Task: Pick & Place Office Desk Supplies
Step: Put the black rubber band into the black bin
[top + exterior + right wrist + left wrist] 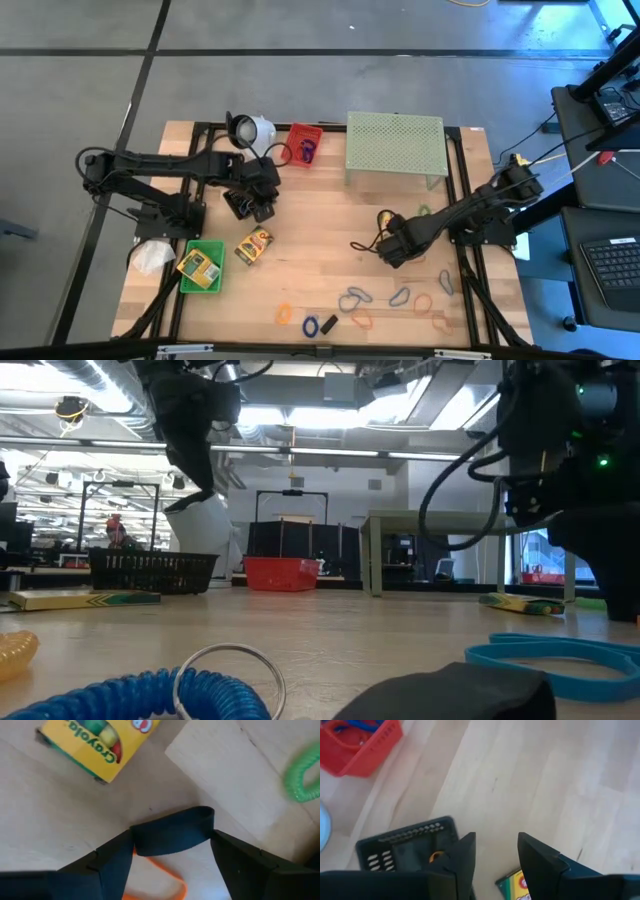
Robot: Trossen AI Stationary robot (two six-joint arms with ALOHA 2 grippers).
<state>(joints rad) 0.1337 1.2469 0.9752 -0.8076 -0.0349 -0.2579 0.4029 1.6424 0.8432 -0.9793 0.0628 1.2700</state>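
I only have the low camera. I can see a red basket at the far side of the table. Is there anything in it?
Observer: Yes. From above, the red basket has a blue item lying inside.
Operator: And the black basket on the left of my picture?
Observer: The left wrist camera looks into the black basket and shows a small orange piece in it.
Operator: Is the left hand carrying anything?
Observer: No. The left hand is open, with bare table and the corner of a yellow crayon box on it showing between its fingers, right beside the black basket.
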